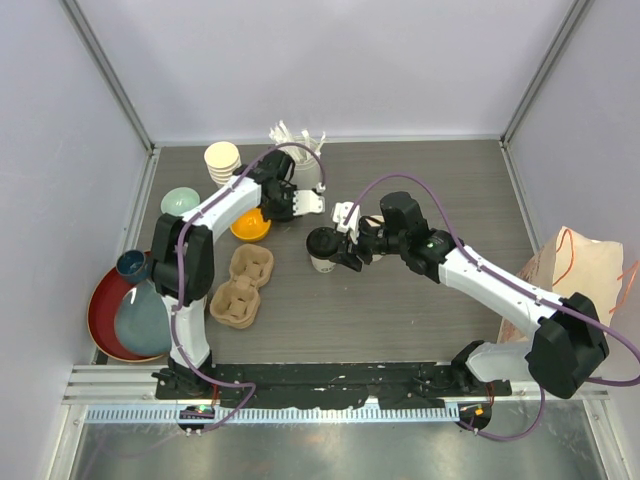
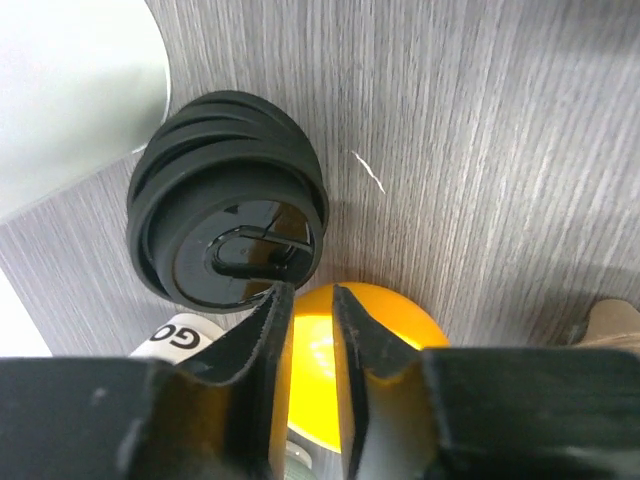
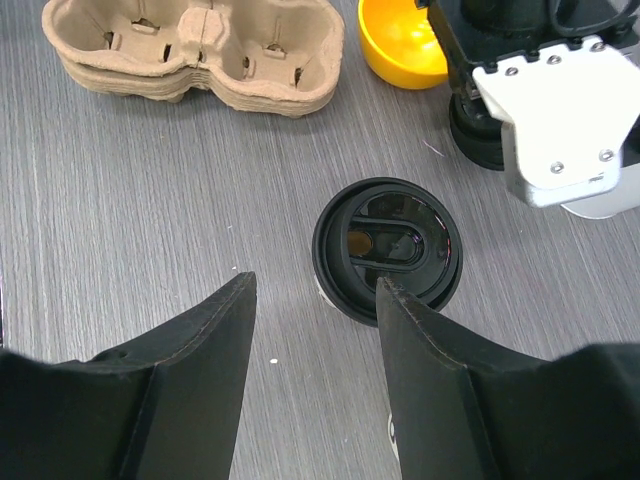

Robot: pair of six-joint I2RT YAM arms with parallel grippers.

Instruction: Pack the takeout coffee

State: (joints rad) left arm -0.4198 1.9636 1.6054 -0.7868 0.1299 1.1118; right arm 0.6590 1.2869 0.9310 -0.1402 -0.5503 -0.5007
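Note:
One takeout coffee (image 1: 322,246) stands mid-table: a white paper cup under a black lid. In the right wrist view it (image 3: 387,247) sits just beyond my fingertips. My right gripper (image 1: 346,246) (image 3: 315,285) is part open and empty, its right finger overlapping the lid's near edge. A second lidded cup is not in view. My left gripper (image 1: 280,204) (image 2: 311,292) is empty with only a narrow gap between its fingers. It hovers beside a stack of loose black lids (image 2: 228,232), over a yellow bowl (image 2: 385,340).
Stacked cardboard cup carriers (image 1: 243,286) (image 3: 195,50) lie left of centre. Lidless cream cups (image 1: 222,160) and a white holder of stirrers (image 1: 300,150) stand at the back. Bowls and a red plate (image 1: 105,325) sit at the left, and a paper bag (image 1: 580,270) at the right.

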